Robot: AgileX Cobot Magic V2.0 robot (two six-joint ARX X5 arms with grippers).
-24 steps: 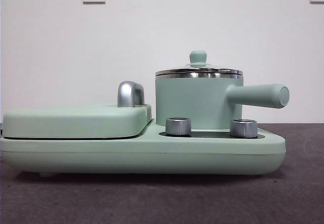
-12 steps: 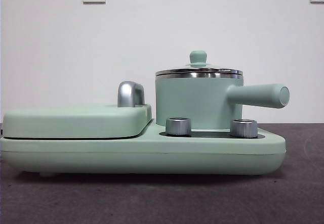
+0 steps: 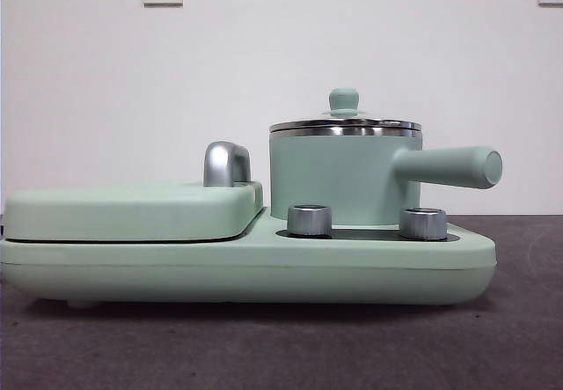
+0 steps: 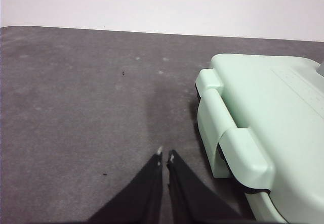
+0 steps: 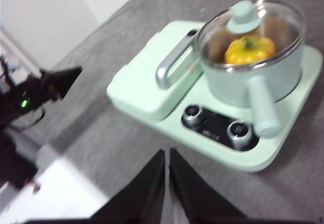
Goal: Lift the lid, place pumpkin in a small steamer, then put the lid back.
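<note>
Lid [image 3: 345, 124] seated on small steamer [image 3: 343, 179], pumpkin [image 5: 249, 49] inside: task looks done.
Left gripper [image 4: 164, 155] and right gripper [image 5: 166, 153] both pinched closed, empty, clear of the cooker base [image 3: 246, 271].

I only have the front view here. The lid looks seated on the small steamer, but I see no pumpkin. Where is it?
Observer: The pumpkin sits inside the small steamer, visible through the glass lid in the right wrist view.
Operator: Where are the grippers?
Observer: The right gripper hangs above the table in front of the cooker, jaws shut.
Operator: And the left?
Observer: The left gripper is over bare table beside the flat cover, jaws shut.
</note>
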